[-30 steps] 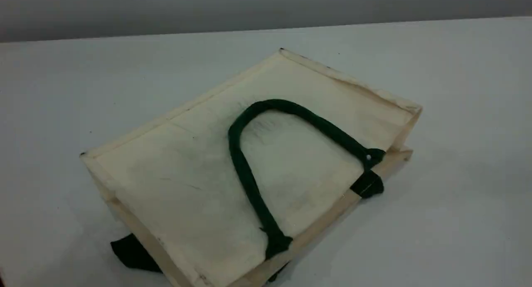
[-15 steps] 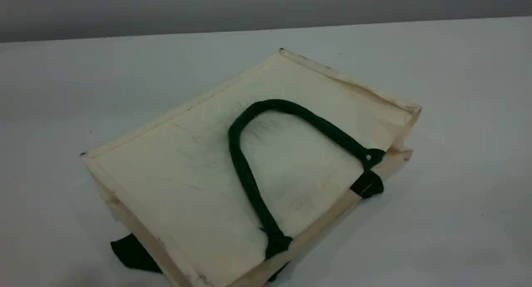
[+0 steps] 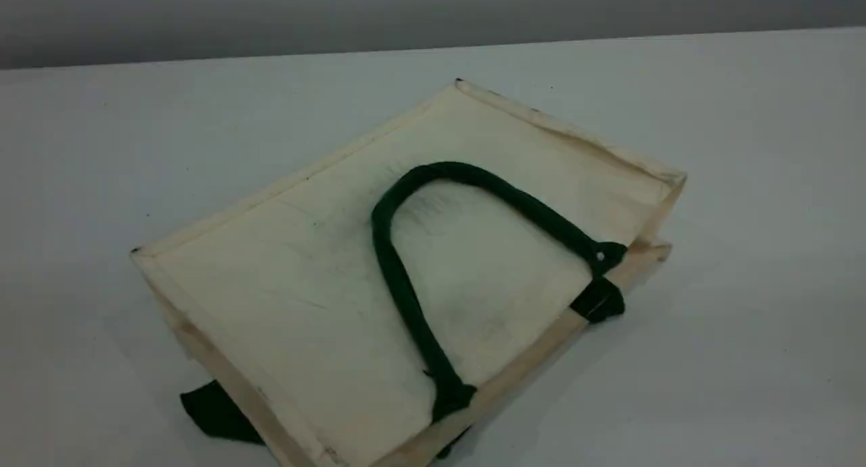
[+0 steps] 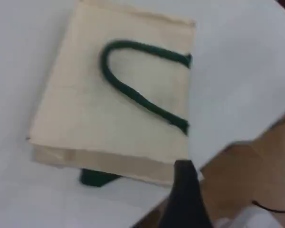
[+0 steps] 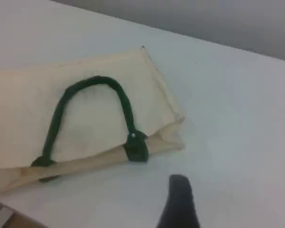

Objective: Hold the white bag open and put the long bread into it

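Observation:
The white bag [image 3: 284, 291] lies flat and closed on the table, mouth toward the near right. One dark green rope handle [image 3: 399, 277] rests on its top panel. A second green handle [image 3: 213, 413] peeks out from under the near-left corner. Neither arm appears in the scene view. In the left wrist view, my left gripper [image 4: 183, 168] shows one dark fingertip hovering off the corner of the bag [image 4: 80, 109], holding nothing. In the right wrist view, my right gripper [image 5: 178, 183] hovers over bare table beside the mouth of the bag [image 5: 19, 104], also holding nothing. The long bread is out of view.
The white table [image 3: 744, 183] extends on all sides of the bag, with a grey wall [image 3: 406, 7] behind it. In the left wrist view the table edge gives way to a brown surface [image 4: 261, 161] at the lower right.
The bag and its handles lie exactly as before. Only a faint shadow on the table's near-left has faded.

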